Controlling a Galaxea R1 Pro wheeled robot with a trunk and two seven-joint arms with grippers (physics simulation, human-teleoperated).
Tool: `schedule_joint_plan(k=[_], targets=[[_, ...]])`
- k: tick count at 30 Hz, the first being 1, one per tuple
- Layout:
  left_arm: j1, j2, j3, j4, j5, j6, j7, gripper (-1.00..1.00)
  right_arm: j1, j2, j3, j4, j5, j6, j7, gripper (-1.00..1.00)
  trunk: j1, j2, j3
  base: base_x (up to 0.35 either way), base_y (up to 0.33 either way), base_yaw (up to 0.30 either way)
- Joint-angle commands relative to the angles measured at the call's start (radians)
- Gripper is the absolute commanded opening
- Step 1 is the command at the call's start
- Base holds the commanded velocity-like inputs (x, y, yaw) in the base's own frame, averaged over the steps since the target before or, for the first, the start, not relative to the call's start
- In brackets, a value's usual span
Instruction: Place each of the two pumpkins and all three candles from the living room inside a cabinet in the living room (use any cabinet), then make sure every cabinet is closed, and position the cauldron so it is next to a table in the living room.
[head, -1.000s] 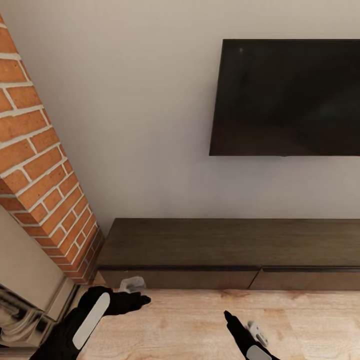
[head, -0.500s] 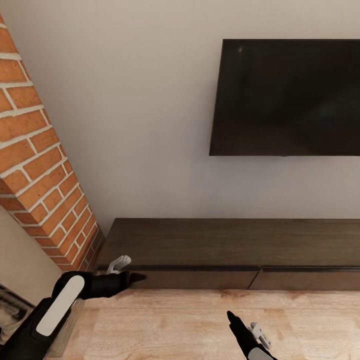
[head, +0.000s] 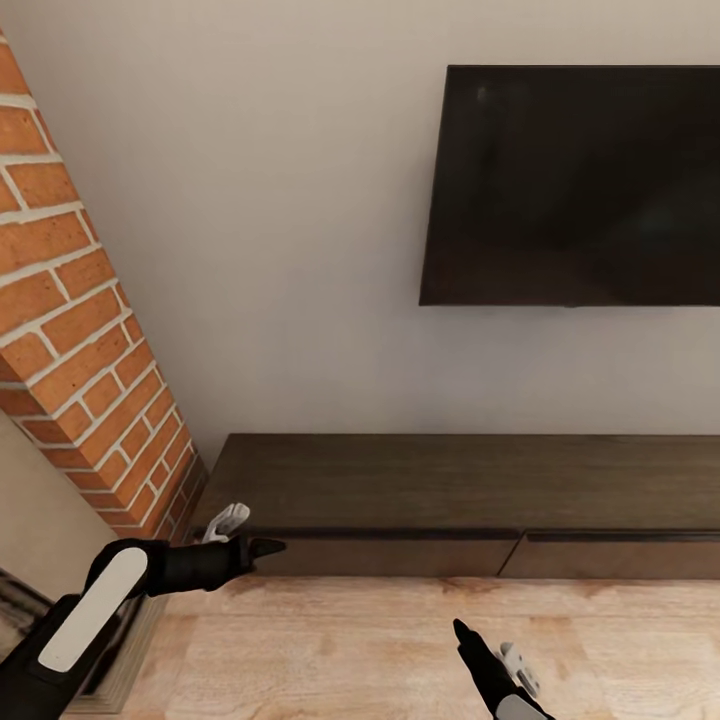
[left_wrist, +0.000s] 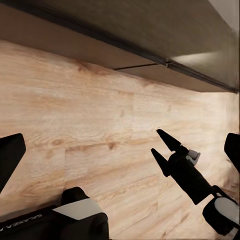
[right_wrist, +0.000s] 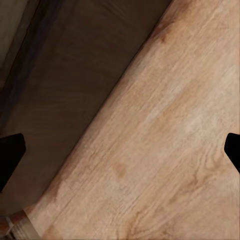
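The cabinet (head: 450, 485) is a long, low dark brown unit against the wall, and both fronts in view sit flush and shut. My left gripper (head: 247, 533) hovers at the cabinet's left end, just before its front edge, open and empty. In the left wrist view its fingers (left_wrist: 11, 155) stand wide apart over the floor, with the cabinet front (left_wrist: 60, 37) beyond. My right gripper (head: 487, 648) hangs low over the floor, a short way in front of the cabinet, open with nothing in it; it also shows as the right gripper (left_wrist: 160, 145). The pumpkins, candles and cauldron are out of view.
A dark television (head: 570, 185) hangs on the pale wall above the cabinet. A red brick column (head: 70, 330) rises at the left, close to the cabinet's end and my left arm. Light wooden floor (head: 350, 650) stretches in front of the cabinet.
My left arm has swung left and forward, bringing its gripper from over the floor up to the cabinet's left end. The camera tilted slightly. The right gripper has barely moved.
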Motion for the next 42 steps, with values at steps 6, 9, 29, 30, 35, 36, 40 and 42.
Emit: schedule_joint_plan(k=[6, 9, 29, 30, 35, 36, 40, 42], targets=[[0.003, 0.058, -0.006, -0.008, 0.194, 0.001, 0.007, 1.00, -0.001, -0.044, 0.007, 0.000, -0.113, 0.118, 0.260, 1.00, 0.023, -0.043, -0.020, 0.000, 0.000, 0.000], [0.002, 0.068, -0.007, -0.009, 0.237, 0.002, 0.007, 1.00, -0.001, -0.050, 0.006, -0.007, -0.134, 0.177, 0.309, 1.00, 0.035, -0.064, -0.029, 0.000, 0.000, 0.000], [0.002, 0.076, -0.054, -0.013, 0.367, 0.003, 0.007, 1.00, -0.001, -0.071, 0.006, -0.011, -0.144, 0.218, 0.390, 1.00, 0.111, -0.204, -0.092, 0.000, 0.000, 0.000], [0.002, 0.076, -0.054, -0.013, 0.368, 0.003, 0.007, 1.00, -0.001, -0.070, 0.006, -0.012, -0.143, 0.211, 0.392, 1.00, 0.115, -0.211, -0.095, 0.000, 0.000, 0.000], [0.002, 0.076, -0.054, -0.013, 0.368, 0.003, 0.007, 1.00, -0.001, -0.067, 0.012, -0.013, -0.136, 0.146, 0.382, 1.00, 0.134, -0.246, -0.111, 0.000, 0.000, 0.000], [0.002, 0.076, -0.054, -0.013, 0.368, 0.003, 0.007, 1.00, -0.001, -0.067, 0.013, -0.013, -0.135, 0.132, 0.380, 1.00, 0.138, -0.253, -0.114, 0.000, 0.000, 0.000], [0.002, 0.075, -0.054, -0.013, 0.368, 0.003, 0.007, 1.00, -0.001, -0.070, 0.007, -0.015, -0.143, 0.123, 0.392, 1.00, 0.153, -0.281, -0.126, 0.000, 0.000, 0.000], [0.002, 0.074, -0.054, -0.013, 0.368, 0.003, 0.007, 1.00, -0.001, -0.070, 0.004, -0.015, -0.147, 0.126, 0.444, 1.00, 0.161, -0.295, -0.133, 0.000, 0.000, 0.000]])
